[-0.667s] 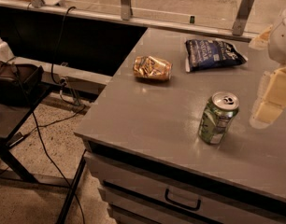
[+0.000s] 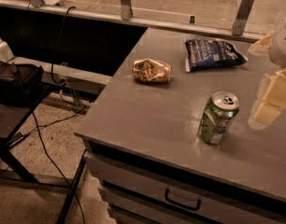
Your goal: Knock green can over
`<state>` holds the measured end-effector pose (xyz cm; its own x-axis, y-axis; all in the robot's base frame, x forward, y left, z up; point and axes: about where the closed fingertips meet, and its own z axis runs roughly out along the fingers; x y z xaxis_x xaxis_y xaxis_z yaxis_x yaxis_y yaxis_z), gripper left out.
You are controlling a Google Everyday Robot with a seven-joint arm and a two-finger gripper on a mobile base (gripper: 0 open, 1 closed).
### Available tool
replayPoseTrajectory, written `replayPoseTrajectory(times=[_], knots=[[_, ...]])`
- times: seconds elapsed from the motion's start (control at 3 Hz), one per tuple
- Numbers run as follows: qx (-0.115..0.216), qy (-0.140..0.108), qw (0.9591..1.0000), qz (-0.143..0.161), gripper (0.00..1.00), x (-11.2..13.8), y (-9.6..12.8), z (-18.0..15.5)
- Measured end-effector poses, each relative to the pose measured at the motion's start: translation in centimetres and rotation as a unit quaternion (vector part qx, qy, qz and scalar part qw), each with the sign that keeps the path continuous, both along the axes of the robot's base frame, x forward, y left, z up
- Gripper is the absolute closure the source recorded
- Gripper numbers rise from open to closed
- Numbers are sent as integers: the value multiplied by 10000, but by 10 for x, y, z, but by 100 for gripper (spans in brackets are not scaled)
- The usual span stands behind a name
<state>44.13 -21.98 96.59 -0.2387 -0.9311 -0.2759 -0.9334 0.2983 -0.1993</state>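
Observation:
The green can (image 2: 218,118) stands upright on the grey table (image 2: 147,120), near its front edge, green and white with a silver top and pull tab. My gripper (image 2: 272,99) hangs at the right edge of the view, just right of the can and about level with its top, a small gap away and not touching it. The arm above the gripper is partly cut off by the edge of the view.
A dented gold-orange can (image 2: 152,70) lies on its side at the table's back left. A dark blue chip bag (image 2: 212,54) lies at the back. A drawer handle (image 2: 182,201) shows below the front edge. A black stand (image 2: 14,92) and cables are on the floor at left.

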Motion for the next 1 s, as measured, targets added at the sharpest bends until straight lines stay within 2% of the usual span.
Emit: replayPoseTrajectory(times=[0.33, 0.67, 1.0], knots=[[773, 174, 9968, -108, 0, 8, -15, -30], [1777, -5, 9840, -163, 0, 2, -20, -51], [2623, -547, 9631, -233, 0, -2, -18, -58]])
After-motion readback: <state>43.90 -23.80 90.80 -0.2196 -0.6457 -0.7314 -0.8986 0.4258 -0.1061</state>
